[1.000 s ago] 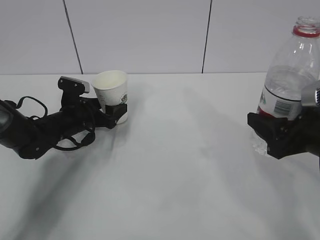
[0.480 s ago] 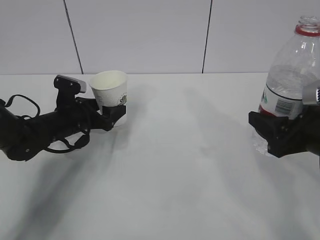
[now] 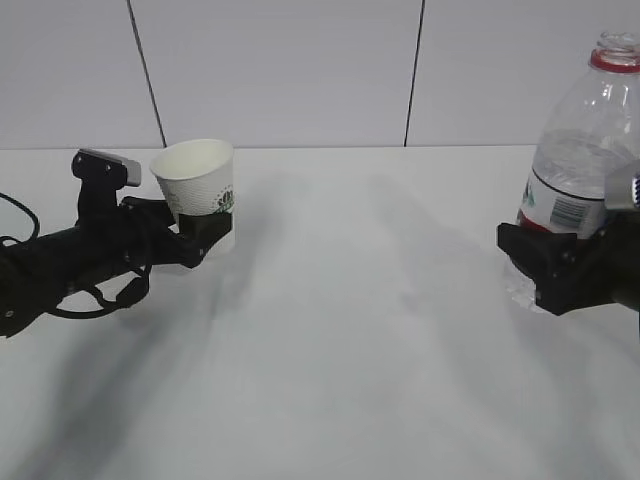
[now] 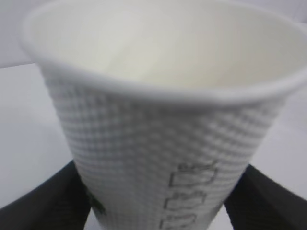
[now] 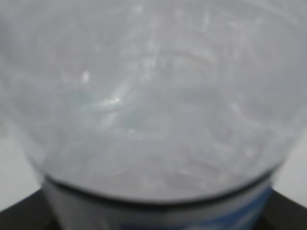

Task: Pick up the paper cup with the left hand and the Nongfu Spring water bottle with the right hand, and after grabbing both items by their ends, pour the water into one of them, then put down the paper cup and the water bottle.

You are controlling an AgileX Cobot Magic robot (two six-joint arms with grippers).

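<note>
We noted the left hand at the left of the white table, its black arm lying low and nearly level, the silver-grey box riding on top. Its two black fingers were closed around the lower part of the paper cup, one finger on each side of the dimpled wall, as the left wrist view showed plainly. The cup stood nearly upright with a slight lean, mouth open to the top, green lettering facing the exterior camera; its cream inside looked dry as far as we could see, though the bottom was not in view. We could not tell for certain whether the cup's base touched the table or sat just above it. At the far right, the right hand gripped the Nongfu Spring water bottle low on its body, at the lower part of the red-and-white label. The bottle stood upright, uncapped, its red neck ring near the top edge of the picture. The right wrist view was blurred and filled by the bottle's clear ribbed wall, with dark fingers at the lower corners. The level of the water inside we could not make out. Cup and bottle were well apart, bare table between them.
</note>
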